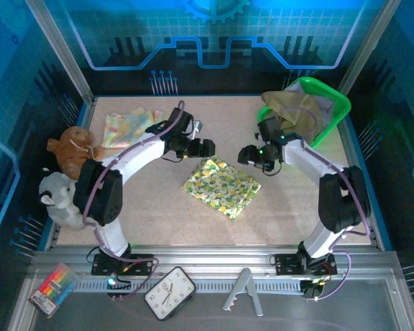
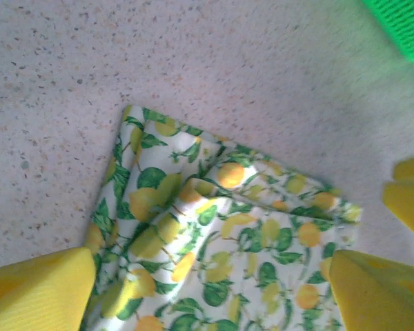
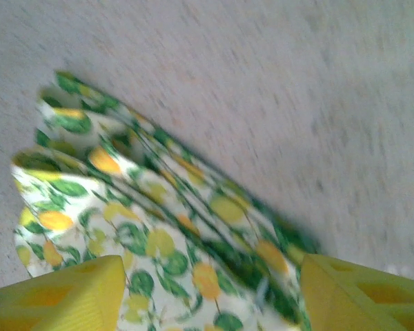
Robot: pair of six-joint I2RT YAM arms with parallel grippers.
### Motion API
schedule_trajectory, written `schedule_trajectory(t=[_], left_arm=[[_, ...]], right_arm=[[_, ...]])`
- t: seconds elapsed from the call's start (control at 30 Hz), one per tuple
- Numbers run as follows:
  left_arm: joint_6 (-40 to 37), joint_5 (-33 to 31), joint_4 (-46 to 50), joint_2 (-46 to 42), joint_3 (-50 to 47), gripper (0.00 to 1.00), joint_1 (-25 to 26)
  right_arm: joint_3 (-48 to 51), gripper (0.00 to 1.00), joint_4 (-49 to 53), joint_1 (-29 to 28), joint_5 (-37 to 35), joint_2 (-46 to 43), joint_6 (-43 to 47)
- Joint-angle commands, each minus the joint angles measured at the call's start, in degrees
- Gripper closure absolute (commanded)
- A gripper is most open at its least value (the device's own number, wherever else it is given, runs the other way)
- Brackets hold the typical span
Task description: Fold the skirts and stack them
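Right pincer (image 3: 212, 270) first: its yellow fingers (image 3: 62, 300) stand wide apart with nothing pinched between them, hanging low over one edge of the lemon-print skirt (image 1: 221, 187). Left pincer (image 2: 212, 267) is even wider and just as empty, poised over another corner of the same cloth.

The skirt itself lies in the middle of the table (image 1: 159, 214), folded into a compact rectangle. Both wrist views show its layered edges, a touch uneven at the corner but lying flat. So that's one folded, by the look of it.

What's left? Plenty. A pale floral cloth (image 1: 127, 127) lies folded at the back left, just beside the brown plush toy (image 1: 70, 148) and well apart from the lemon-print one. At the back right, the green basket (image 1: 334, 103) holds an olive-khaki skirt (image 1: 293, 105) bunched up inside. There may be a paler garment tucked in with it, but from above I can't tell for sure.

Nothing is stacked on anything. My read is that this fold is about complete and the job is early. Whatever is in the basket still needs fetching, folding and piling, most likely onto the lemon-print one in the centre.
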State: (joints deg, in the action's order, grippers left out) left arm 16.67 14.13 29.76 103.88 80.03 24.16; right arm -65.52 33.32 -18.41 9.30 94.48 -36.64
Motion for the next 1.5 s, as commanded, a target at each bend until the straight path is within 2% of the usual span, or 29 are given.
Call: schedule_trajectory(t=[0.0, 0.1, 0.3, 0.37, 0.5, 0.63, 0.73, 0.8, 0.87, 0.97, 1.1, 1.2, 1.33, 1.47], left_arm=[[-13.41, -0.19, 8.35, 5.75, 4.30, 0.15, 0.38], [-17.17, 1.43, 9.89, 9.43, 7.49, 0.21, 0.87], [-18.41, 5.25, 8.98, 14.51, 9.79, 0.31, 1.40], [-17.61, 5.60, 7.71, 15.29, 9.81, 0.38, 1.59], [-15.34, 6.04, 4.40, 16.03, 8.42, 0.63, 1.59], [-11.55, 5.16, -0.02, 13.90, 3.59, 0.87, 1.28], [-6.90, 5.38, -4.25, 10.97, -2.10, 0.97, 0.33], [-3.49, 5.70, -6.48, 8.87, -5.81, 0.97, -0.49], [-0.61, 6.18, -7.93, 6.35, -8.75, 0.95, -0.98], [2.21, 6.24, -11.06, 3.05, -12.32, 0.82, -1.03], [3.27, 4.56, -12.32, 2.25, -13.00, 0.80, -1.01], [2.95, 3.89, -12.10, 2.65, -12.30, 0.82, -1.13], [2.37, 2.89, -11.22, 2.41, -12.07, 0.88, -1.40], [2.23, 2.56, -11.38, 1.46, -13.09, 0.90, -1.77]], right_arm=[[5.42, 0.29, -0.45, -0.81, 4.66, -2.55, -8.70], [7.42, 0.29, -0.45, -2.39, 8.22, -2.73, -10.16], [8.48, 0.30, -0.19, -6.52, 4.21, 0.17, -11.37], [8.92, 0.32, -1.74, -6.68, 4.76, 1.34, -11.78], [7.50, 0.51, -2.67, -6.72, 4.75, 4.16, -9.87], [3.48, 0.76, -2.84, -5.90, 2.66, 7.96, -2.80], [-1.11, 0.88, -4.15, -4.73, 0.74, 11.56, 4.29], [-5.32, 0.91, -4.66, -4.30, -0.47, 13.80, 10.36], [-10.06, 0.91, -3.60, -4.39, -1.40, 16.33, 16.91], [-16.14, 0.86, 0.19, -4.22, -2.57, 18.19, 22.21], [-16.94, 0.63, 2.32, -4.26, -6.38, 17.16, 19.32], [-15.80, 0.48, 1.07, -4.26, -3.99, 16.87, 18.54], [-18.16, 0.44, 1.97, -4.26, -2.99, 19.60, 21.46], [-22.55, 0.46, 4.36, -4.57, -4.47, 23.84, 24.88]])
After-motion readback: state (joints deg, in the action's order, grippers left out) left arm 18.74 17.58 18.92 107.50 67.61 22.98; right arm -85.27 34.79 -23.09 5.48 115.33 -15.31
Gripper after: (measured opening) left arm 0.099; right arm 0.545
